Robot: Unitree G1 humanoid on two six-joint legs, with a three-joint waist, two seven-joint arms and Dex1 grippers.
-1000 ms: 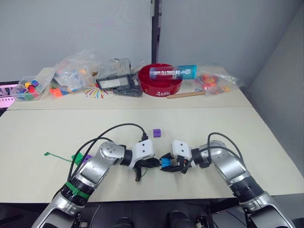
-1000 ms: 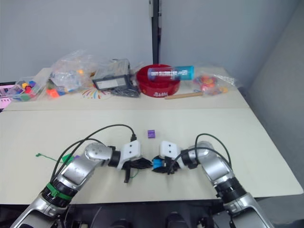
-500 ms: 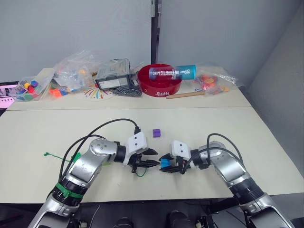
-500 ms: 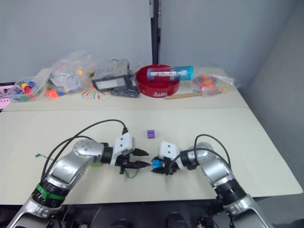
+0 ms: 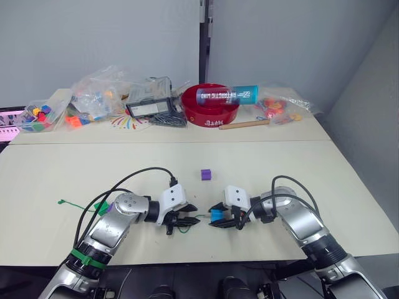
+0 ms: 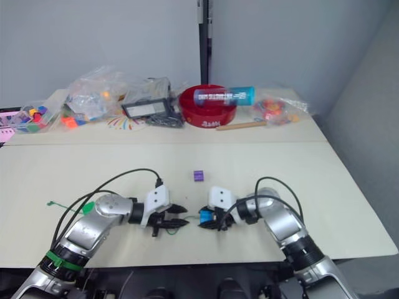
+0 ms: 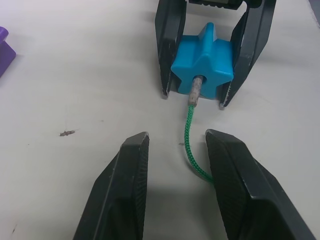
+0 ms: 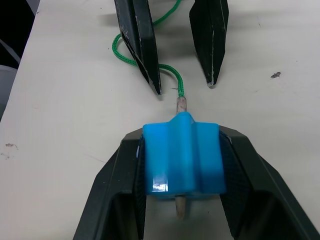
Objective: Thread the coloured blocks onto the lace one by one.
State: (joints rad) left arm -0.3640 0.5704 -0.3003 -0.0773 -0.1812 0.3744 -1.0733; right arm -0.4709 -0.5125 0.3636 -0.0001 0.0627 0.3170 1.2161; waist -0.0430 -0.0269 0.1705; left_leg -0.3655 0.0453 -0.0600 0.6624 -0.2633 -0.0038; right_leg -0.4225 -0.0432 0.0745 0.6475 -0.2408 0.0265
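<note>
Cyan-blue block (image 7: 202, 59) sits clamped between the fingers of the right gripper (image 5: 219, 219), low over the near middle of the table (image 5: 50, 168). Green lace (image 7: 190, 145) has its stiff pale tip (image 7: 194, 91) pushed through the block's hole, and the cord trails away across the table to the left. Facing it, the left gripper (image 5: 186, 218) has its fingers parted with nothing held, the cord lying between them. A purple block (image 5: 206, 174) rests alone a little farther back. Bags and a red bowl (image 5: 212, 106) crowd the far side.
</note>
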